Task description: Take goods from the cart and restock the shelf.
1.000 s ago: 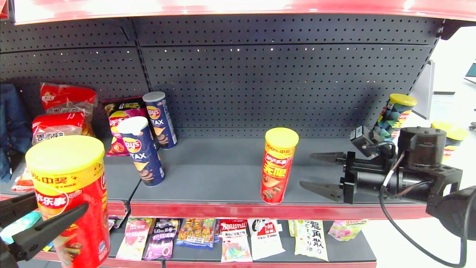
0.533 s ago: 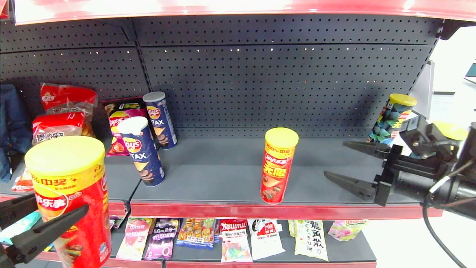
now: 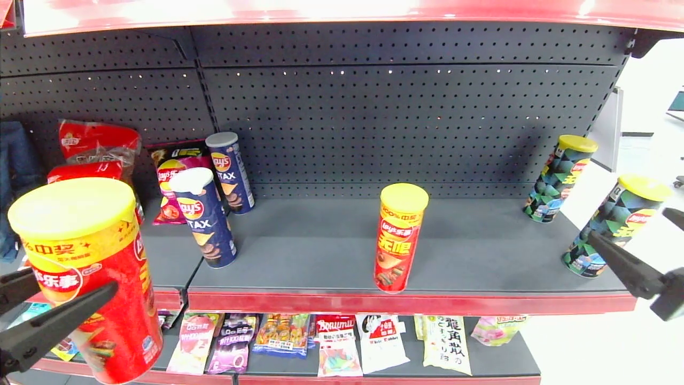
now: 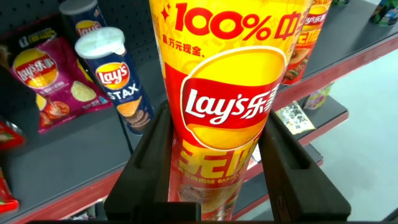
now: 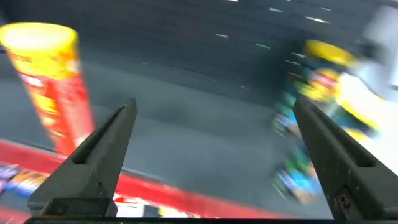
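A red chips can with a yellow lid [image 3: 85,278] is upright in my left gripper [image 3: 48,315], which is shut on it in front of the shelf's left section. In the left wrist view the fingers clamp both sides of the can [image 4: 224,106]. A second red can [image 3: 401,238] stands near the front edge of the grey shelf [image 3: 320,251], seen too from the right wrist [image 5: 53,87]. My right gripper [image 3: 626,222] is open at the shelf's right end, in front of a dark patterned can [image 3: 614,240]. Nothing is between its fingers [image 5: 93,162].
Another dark patterned can [image 3: 561,179] stands at the back right. Two blue cans [image 3: 206,216] and snack bags [image 3: 171,171] crowd the left. Bare shelf lies on both sides of the standing red can. Packets lie in a row on the lower shelf.
My right gripper has drawn back to the right, away from the standing red can, still open. My left gripper has shifted the held can a little left and up.
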Robot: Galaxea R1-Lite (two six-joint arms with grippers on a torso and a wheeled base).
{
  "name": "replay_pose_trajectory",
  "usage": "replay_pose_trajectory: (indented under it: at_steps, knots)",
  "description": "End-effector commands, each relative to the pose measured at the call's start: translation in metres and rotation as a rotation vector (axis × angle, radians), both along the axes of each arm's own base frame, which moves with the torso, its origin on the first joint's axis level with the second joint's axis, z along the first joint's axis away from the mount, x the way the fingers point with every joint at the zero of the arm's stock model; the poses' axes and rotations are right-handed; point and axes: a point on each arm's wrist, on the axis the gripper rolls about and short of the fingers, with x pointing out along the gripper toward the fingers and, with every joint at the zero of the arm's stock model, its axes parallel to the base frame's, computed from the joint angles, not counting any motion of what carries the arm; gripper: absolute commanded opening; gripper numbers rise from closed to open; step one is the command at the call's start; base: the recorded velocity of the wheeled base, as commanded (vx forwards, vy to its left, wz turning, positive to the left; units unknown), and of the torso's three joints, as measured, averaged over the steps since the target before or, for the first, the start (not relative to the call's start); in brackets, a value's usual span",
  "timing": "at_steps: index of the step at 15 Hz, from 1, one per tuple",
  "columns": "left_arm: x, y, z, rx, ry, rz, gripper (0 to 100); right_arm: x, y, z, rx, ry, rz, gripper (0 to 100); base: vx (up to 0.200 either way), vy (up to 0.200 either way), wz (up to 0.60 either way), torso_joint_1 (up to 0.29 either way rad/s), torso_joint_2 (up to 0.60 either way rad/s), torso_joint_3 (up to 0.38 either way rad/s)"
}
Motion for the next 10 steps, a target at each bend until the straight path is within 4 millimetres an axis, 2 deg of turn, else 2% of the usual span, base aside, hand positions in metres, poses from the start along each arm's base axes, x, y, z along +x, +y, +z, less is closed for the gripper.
replay_pose_trajectory:
  at_steps: [1, 2, 5, 7, 8, 10]
  knots:
    - [0.002, -0.001, 0.005, -0.008, -0.007, -0.005, 0, -0.044, -0.013, -0.02, 0.021, -0.048, -0.099, 100, 0.0, 0.0, 0.0, 0.0, 0.0, 0.0]
    - [0.006, -0.001, 0.006, -0.018, 0.007, -0.003, 0, -0.054, -0.017, -0.026, 0.022, -0.015, -0.12, 100, 0.0, 0.0, 0.0, 0.0, 0.0, 0.0]
    - [0.009, -0.002, 0.006, -0.023, 0.02, -0.006, 0, -0.099, -0.025, -0.051, 0.021, 0.057, -0.169, 100, 0.0, 0.0, 0.0, 0.0, 0.0, 0.0]
    - [0.009, -0.003, 0.006, -0.031, 0.025, -0.022, 0, -0.126, -0.028, -0.081, 0.024, 0.105, -0.193, 100, 0.0, 0.0, 0.0, 0.0, 0.0, 0.0]
    - [0.009, -0.003, 0.007, -0.033, 0.024, -0.031, 0, -0.13, -0.029, -0.095, 0.029, 0.158, -0.206, 100, 0.0, 0.0, 0.0, 0.0, 0.0, 0.0]
    - [0.006, -0.003, 0.006, -0.039, 0.019, -0.072, 0, -0.127, -0.028, -0.095, 0.107, 0.137, -0.181, 100, 0.0, 0.0, 0.0, 0.0, 0.0, 0.0]
